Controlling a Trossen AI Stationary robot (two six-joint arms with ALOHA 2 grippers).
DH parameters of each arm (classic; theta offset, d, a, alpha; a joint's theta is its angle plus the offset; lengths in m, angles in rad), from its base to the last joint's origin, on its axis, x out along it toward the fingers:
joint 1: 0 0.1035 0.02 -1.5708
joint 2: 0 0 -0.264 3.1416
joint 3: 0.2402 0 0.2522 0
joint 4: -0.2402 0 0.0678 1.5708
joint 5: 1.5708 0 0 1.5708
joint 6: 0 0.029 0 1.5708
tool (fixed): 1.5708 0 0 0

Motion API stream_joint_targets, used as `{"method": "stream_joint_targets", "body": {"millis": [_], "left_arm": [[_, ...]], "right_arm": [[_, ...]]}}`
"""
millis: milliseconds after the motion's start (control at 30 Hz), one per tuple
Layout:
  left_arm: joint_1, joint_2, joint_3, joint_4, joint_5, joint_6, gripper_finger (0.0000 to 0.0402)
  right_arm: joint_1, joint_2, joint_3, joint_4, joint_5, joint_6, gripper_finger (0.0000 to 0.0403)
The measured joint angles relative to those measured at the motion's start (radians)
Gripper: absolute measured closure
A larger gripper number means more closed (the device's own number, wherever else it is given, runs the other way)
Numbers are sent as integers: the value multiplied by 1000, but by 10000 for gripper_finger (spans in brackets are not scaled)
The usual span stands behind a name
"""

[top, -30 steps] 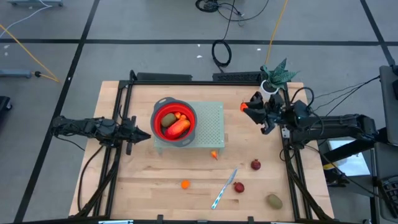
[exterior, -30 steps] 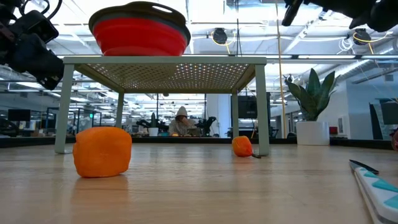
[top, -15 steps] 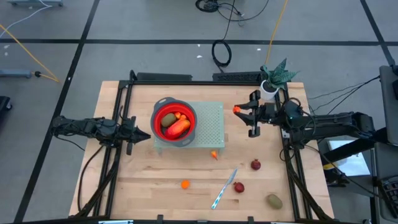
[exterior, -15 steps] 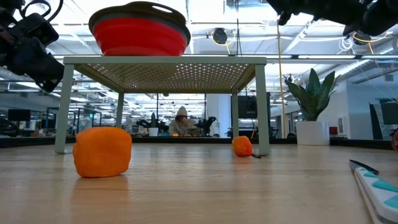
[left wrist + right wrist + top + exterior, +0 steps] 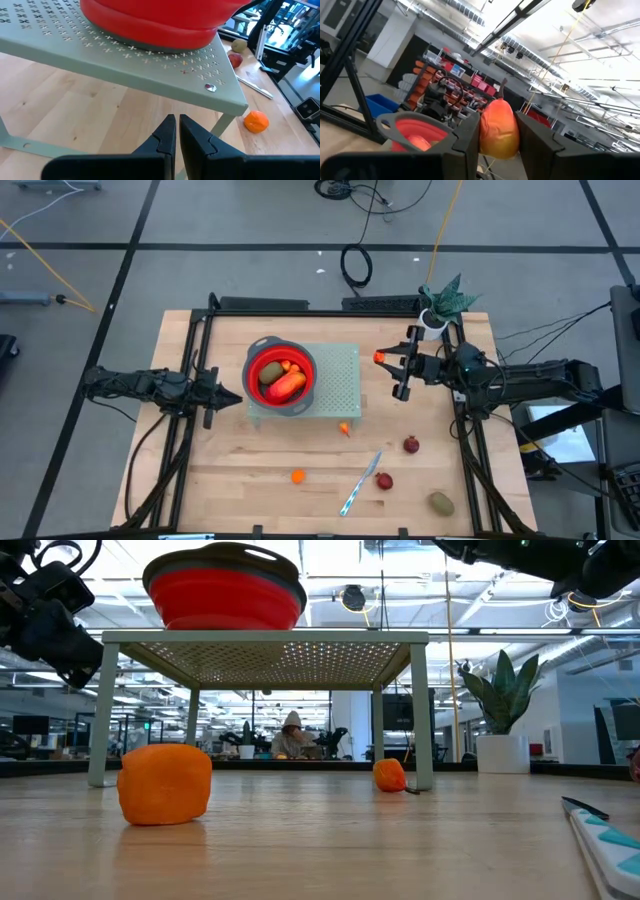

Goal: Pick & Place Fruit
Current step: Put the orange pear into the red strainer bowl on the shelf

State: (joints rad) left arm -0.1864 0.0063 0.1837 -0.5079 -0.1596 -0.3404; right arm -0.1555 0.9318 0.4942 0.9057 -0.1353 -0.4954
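Note:
A red bowl point(image 5: 280, 377) with orange and olive fruit inside stands on a perforated grey-green stand point(image 5: 340, 385). My right gripper point(image 5: 386, 361) hovers off the stand's right edge, shut on an orange fruit point(image 5: 380, 358). In the right wrist view the fruit point(image 5: 497, 128) shows with the bowl point(image 5: 415, 134) beyond it. My left gripper point(image 5: 234, 397) waits shut at the stand's left side point(image 5: 176, 136). Loose fruits rest on the table: two orange point(image 5: 344, 429) point(image 5: 298, 476), a dark red point(image 5: 411, 444), a red point(image 5: 384, 480) and an olive-brown point(image 5: 441, 502). My right gripper pinches the orange fruit between its two fingers point(image 5: 470, 135), gripping its sides point(image 5: 487, 130). The fingers come roughly level from the table's right. The fruit is lifted clear of the table, its stem end point(image 5: 503, 89) pointing up.
A silver-and-blue knife point(image 5: 362, 484) lies near the table's near edge between the loose fruits. A potted plant point(image 5: 440, 305) stands at the far right corner. In the low view an orange fruit point(image 5: 165, 783) sits close, another point(image 5: 390, 775) by the stand's leg.
My right gripper has carried the orange fruit toward the table's left, closer to the stand and bowl, still shut on it. It has also turned somewhat on the way. Everything else has kept still.

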Motion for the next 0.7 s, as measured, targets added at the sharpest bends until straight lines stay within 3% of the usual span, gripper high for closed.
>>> {"method": "stream_joint_targets", "body": {"millis": [367, 700], "left_arm": [[0, 0, 0, 2, 0, -9, 380], [0, 0, 0, 3, 0, -11, 380]], "right_arm": [[0, 0, 0, -38, -81, -4, 301], [0, 0, 0, -215, -132, -70, 301]]}}
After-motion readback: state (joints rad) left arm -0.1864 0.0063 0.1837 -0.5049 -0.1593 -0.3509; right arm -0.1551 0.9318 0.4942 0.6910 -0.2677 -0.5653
